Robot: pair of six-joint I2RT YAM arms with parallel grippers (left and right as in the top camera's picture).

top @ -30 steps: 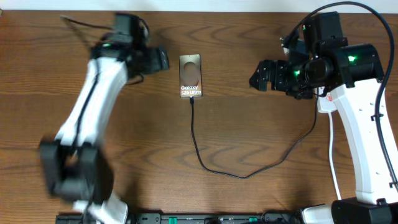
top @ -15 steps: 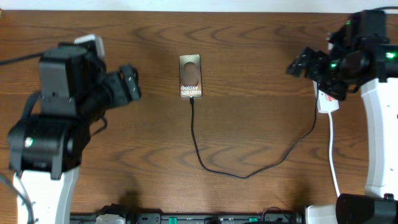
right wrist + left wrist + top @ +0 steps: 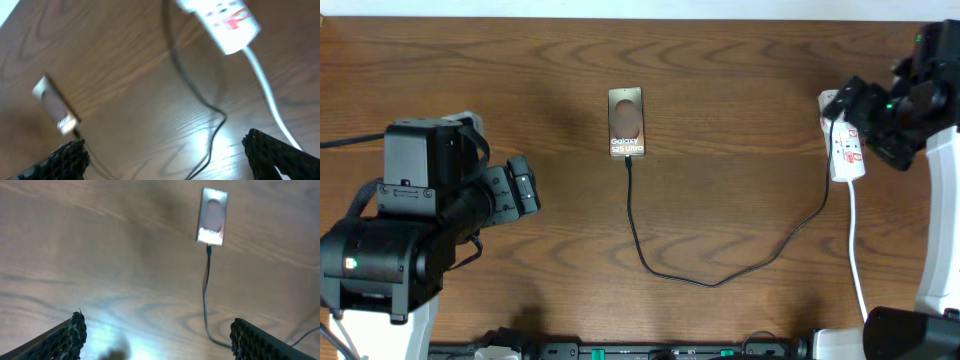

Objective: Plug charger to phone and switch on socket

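Nearest, the charger [image 3: 650, 262] loops over the surface [image 3: 740, 80], limp and light. Take it only at the stiff tip, which looks seated in the phone [image 3: 626, 122]. The left claw [image 3: 526, 190] is spread and empty; the right claw [image 3: 165, 150] is spread too, near the socket [image 3: 844, 150] — a light strip likely to skid when its red switch [image 3: 234, 20] is pressed. Farthest, the phone — a smooth slab — reads "Galaxy S25 Ultra".

The left arm [image 3: 400, 240] and right arm [image 3: 940, 200] have white links, black joint housings and small green lights; the end effector fingers [image 3: 70, 337] are black and ribbed.
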